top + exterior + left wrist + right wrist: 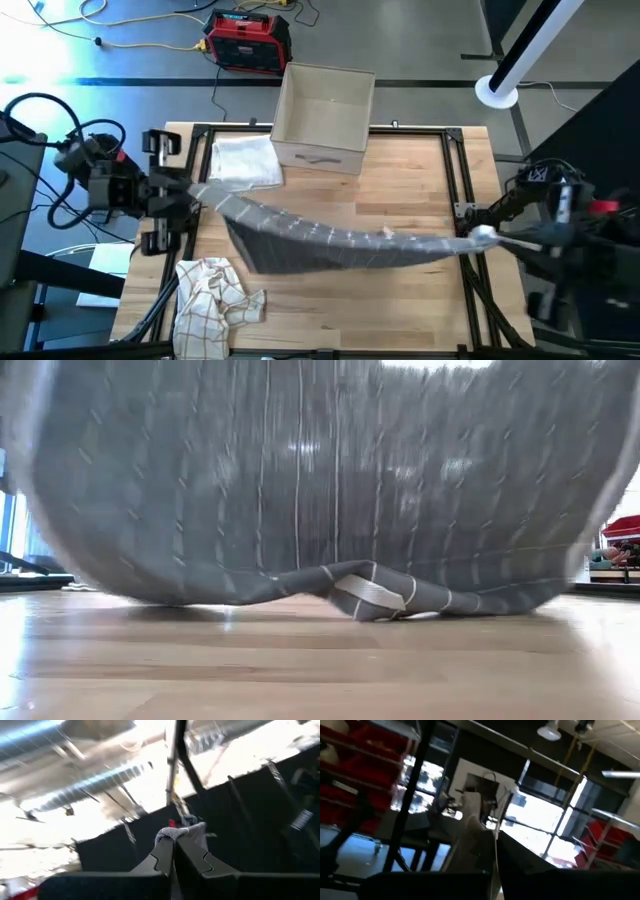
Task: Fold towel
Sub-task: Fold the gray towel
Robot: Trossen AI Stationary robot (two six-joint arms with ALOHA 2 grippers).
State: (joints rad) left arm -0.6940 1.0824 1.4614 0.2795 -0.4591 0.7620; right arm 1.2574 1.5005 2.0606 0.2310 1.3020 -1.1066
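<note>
A grey striped towel (320, 243) hangs stretched across the wooden desk (400, 310), held up at two ends by the two arms. The left end effector (196, 203) sits at the desk's left edge, and the left wrist view shows its fingers (162, 857) pressed together on a bunched corner of the grey cloth. The right end effector (478, 238) is at the desk's right edge with the towel's other end at its tip; in the right wrist view pale cloth lies against its dark fingers (530, 865), which look closed on it.

Between the two grips the towel sags in a broad curve. From the low view its lower edge (370, 592) touches the desk and crumples into a small fold there.

A folded white towel (243, 160) lies at the far left of the desk, just beside a cardboard box (322, 118). A checked cloth (215, 292) lies crumpled at the near left corner.
</note>
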